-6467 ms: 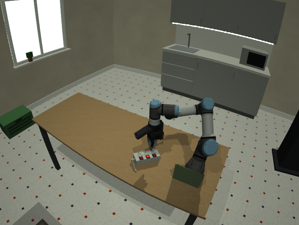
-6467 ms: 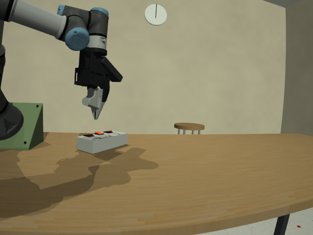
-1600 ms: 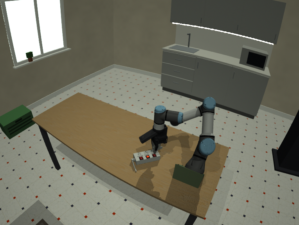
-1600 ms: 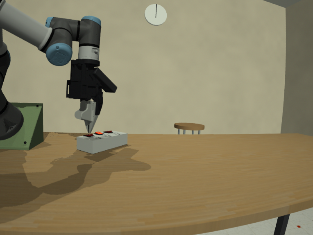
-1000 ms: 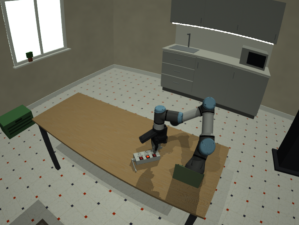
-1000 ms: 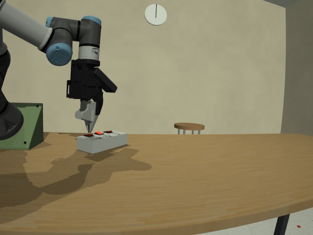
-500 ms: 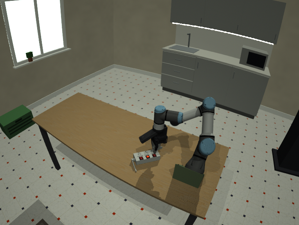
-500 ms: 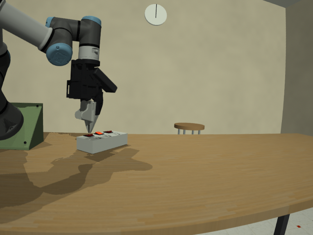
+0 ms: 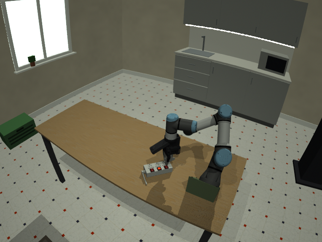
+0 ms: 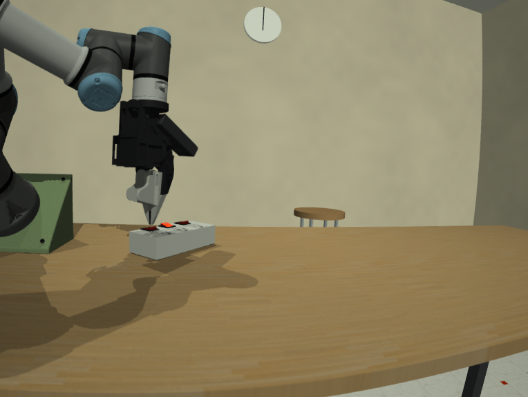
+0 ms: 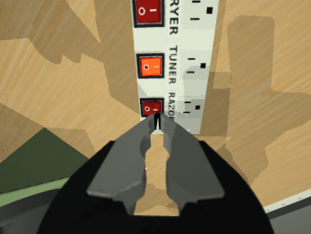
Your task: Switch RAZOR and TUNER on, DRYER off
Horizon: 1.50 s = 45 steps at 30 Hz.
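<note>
A white power strip (image 9: pixel 156 171) (image 10: pixel 179 242) (image 11: pixel 198 45) lies right way up on the wooden table (image 9: pixel 98 138) (image 10: pixel 341 290), with three red rocker switches. In the wrist view the TUNER switch (image 11: pixel 150 66) (image 9: pixel 158 168) (image 10: pixel 166 224) glows bright orange. The DRYER switch (image 11: pixel 146 11) (image 9: pixel 151 170) (image 10: pixel 182 222) and the RAZOR switch (image 11: pixel 150 108) (image 9: pixel 165 167) (image 10: pixel 148 228) are dark red. My gripper (image 11: pixel 158 114) (image 9: pixel 167 159) (image 10: pixel 149 220) is shut and empty. Its tips point down just above the near end of the RAZOR switch; I cannot tell whether they touch it.
The arm's green base block (image 9: pixel 202 188) (image 10: pixel 46 213) stands on the table right of the strip. The strip's short cord stub (image 9: pixel 143 176) sticks out toward the table's front edge. A green toolbox (image 9: pixel 17 130) and a stool (image 10: pixel 318 213) stand off the table.
</note>
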Available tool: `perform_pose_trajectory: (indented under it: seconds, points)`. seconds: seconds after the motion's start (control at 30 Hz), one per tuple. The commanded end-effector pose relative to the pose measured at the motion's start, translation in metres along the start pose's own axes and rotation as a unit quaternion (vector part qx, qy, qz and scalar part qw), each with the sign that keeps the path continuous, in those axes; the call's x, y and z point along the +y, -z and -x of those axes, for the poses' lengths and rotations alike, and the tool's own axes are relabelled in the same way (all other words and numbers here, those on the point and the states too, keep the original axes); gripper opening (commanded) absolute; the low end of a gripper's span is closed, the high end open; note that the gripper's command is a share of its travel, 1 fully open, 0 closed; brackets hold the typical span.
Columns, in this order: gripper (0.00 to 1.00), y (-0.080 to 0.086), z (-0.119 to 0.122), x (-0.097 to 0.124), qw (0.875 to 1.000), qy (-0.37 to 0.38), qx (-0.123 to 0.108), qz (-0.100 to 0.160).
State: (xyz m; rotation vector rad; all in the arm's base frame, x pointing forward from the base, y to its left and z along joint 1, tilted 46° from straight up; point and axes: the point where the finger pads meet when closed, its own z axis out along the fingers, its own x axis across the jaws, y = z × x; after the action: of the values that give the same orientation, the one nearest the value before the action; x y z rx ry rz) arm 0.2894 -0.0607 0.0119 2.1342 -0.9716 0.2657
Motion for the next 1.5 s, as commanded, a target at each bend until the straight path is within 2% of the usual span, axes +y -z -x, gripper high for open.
perform_pose_trajectory:
  seconds: [0.0, 1.47]
  points:
    - [0.0, 0.0005, -0.0004, -0.0003, 1.0, 0.0, 0.0, -0.001]
    - [0.0, -0.0082, -0.0004, -0.0003, 1.0, 0.0, 0.0, -0.001]
